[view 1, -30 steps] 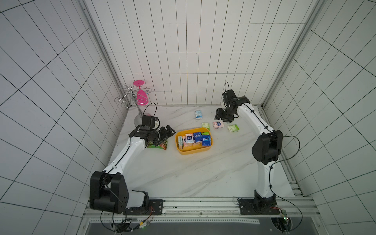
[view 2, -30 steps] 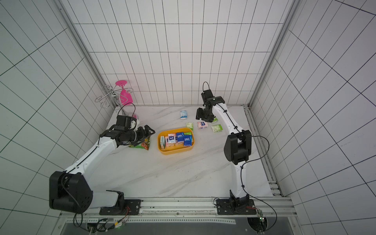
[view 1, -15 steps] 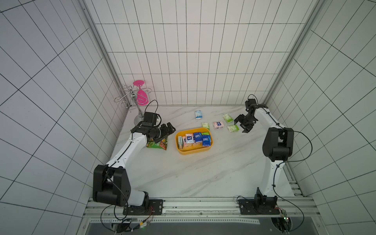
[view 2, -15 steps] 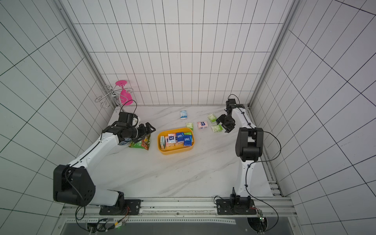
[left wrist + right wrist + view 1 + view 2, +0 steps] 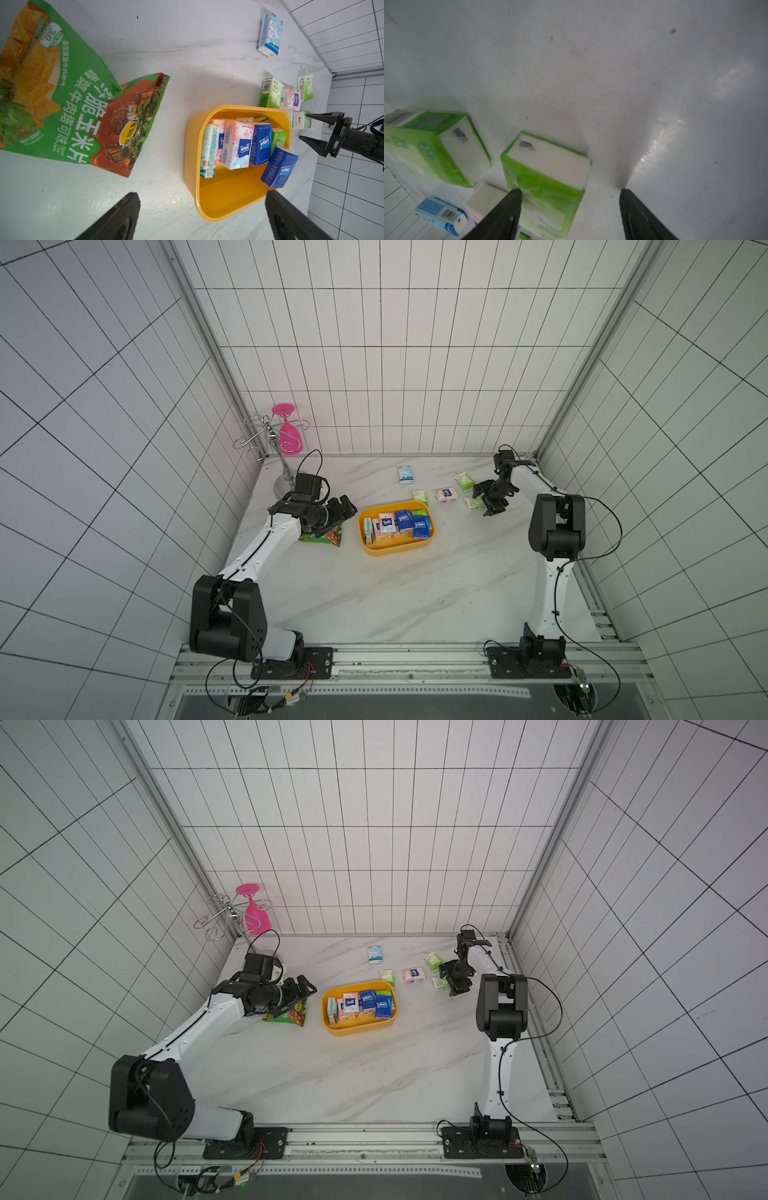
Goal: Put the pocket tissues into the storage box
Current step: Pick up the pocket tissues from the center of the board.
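- The yellow storage box (image 5: 397, 551) sits mid-table, and a row of pocket tissues (image 5: 403, 520) is packed inside it, blue, pink and green wrappers side by side
- More packets are out on the marble: a light blue packet (image 5: 405, 474) well back towards the wall, a green packet (image 5: 420, 497) just behind the box rim, and a pink packet (image 5: 446, 495) beside that
- Further right lie a far green packet (image 5: 464, 481) and a front green packet (image 5: 546, 178)
- The right gripper (image 5: 484, 501) is down low at that front green packet: jaws spread apart, one finger (image 5: 512, 205) with its tip over the wrapper, the other over bare table, nothing gripped
- The left gripper (image 5: 201, 193) hovers wide open and empty, near the snack bag (image 5: 72, 104) and facing the box's near end
- In the back left corner, a pink glass (image 5: 289, 440) hangs upside down on the wire rack (image 5: 270, 434)
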Controlling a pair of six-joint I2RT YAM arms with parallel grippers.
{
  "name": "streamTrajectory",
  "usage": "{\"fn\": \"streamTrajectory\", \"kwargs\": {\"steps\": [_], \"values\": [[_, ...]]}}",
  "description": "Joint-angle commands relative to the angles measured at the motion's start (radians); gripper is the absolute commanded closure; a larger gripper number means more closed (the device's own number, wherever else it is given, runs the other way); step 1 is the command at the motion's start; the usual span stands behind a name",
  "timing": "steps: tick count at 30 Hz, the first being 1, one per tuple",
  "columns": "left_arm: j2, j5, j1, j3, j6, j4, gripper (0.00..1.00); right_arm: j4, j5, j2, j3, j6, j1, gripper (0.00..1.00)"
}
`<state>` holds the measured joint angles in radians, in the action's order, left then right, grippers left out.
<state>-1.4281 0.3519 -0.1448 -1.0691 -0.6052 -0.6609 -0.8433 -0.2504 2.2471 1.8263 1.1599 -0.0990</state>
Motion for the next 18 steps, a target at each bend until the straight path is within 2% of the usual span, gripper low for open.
{"fn": "streamTrajectory", "kwargs": {"steps": [1, 12, 18], "values": [[0.033, -0.021, 0.010, 0.013, -0.004, 0.032, 0.03, -0.009, 0.046, 0.008, 0.028, 0.037, -0.010, 0.22], [0.016, -0.014, 0.022, -0.005, 0.004, 0.029, 0.03, 0.010, 0.059, 0.014, 0.066, 0.038, -0.028, 0.23], [0.014, -0.018, 0.027, -0.001, 0.004, 0.026, 0.03, 0.052, 0.117, -0.067, 0.011, 0.036, -0.047, 0.23]]}}
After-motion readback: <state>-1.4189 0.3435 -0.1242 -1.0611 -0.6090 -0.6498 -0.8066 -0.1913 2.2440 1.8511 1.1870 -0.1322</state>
